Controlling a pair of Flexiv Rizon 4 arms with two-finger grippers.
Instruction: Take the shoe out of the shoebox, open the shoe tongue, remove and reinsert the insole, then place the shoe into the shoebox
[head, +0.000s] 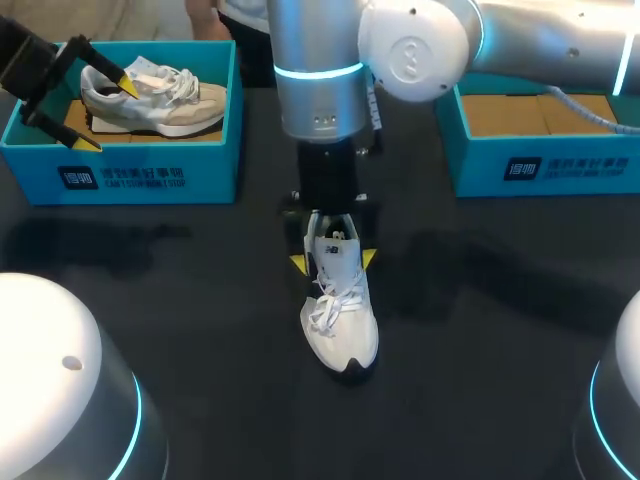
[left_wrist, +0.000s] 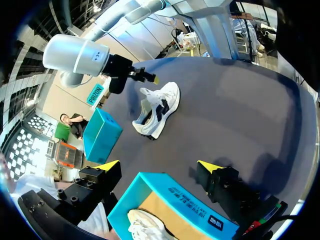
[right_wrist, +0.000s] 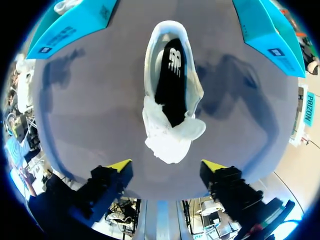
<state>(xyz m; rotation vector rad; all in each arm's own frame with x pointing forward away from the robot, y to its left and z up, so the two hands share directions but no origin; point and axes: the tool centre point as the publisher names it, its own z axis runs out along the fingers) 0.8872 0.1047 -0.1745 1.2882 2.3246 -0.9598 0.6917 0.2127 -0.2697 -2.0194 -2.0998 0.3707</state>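
Since the white lace-up sneaker (head: 340, 320) stands on the dark tabletop (head: 480, 330), black insole (right_wrist: 172, 87) exposed, the right gripper (head: 333, 260) hovers spread above it, while the left gripper (head: 108, 114) hangs spread over the teal cardboard shoebox (head: 150, 175).

silver-white arms (head: 320, 60) ringed with glowing cyan bands, ending in black fingers (right_wrist: 107, 185) with yellow tips.

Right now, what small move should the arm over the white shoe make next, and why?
Probably close the right gripper on the white tongue to pull it open: the white shoe sits on the table, mouth open, insole inside, open fingers straddling it.
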